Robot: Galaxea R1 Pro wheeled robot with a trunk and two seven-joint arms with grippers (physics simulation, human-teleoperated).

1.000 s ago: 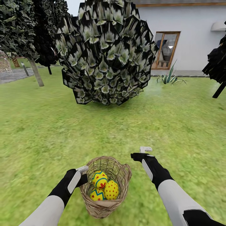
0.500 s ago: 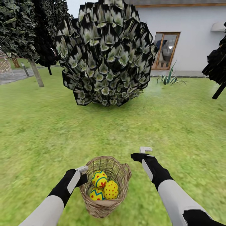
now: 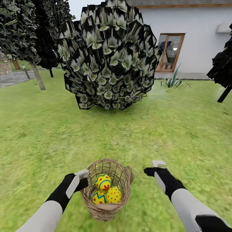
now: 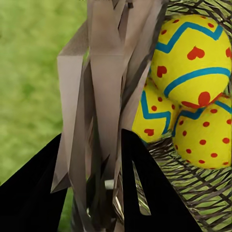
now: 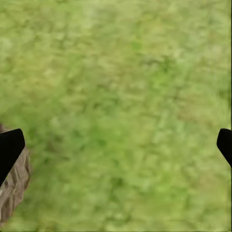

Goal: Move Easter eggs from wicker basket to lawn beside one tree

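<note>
The wicker basket [image 3: 127, 176] sits low in the head view over the lawn [image 3: 48, 135], with three Easter eggs in it: a flower egg [image 3: 103, 181], a zigzag egg [image 3: 99, 197] and a dotted egg [image 3: 113, 194]. My left gripper [image 3: 84, 181] is shut on the basket's left rim. In the left wrist view the woven rim [image 4: 104, 72] stands between its black fingers [image 4: 150, 193], and the eggs [image 4: 191, 53] lie just beyond. My right gripper [image 3: 150, 168] hangs open over grass to the right of the basket, and nothing is between its fingertips [image 5: 9, 147]. A pale-trunked tree [image 3: 38, 75] stands far left.
A big round trunkless bush [image 3: 109, 54] rises straight ahead. A thin dark-trunked tree [image 3: 224, 64] is at the right edge. Behind stand the white house [image 3: 196, 38] and a spiky plant [image 3: 174, 80]. Grey paving [image 3: 13, 78] lies far left. Open grass stretches all around.
My right arm has moved right and back toward me, away from the basket. The left gripper has kept its hold on the rim. The view has shifted slightly.
</note>
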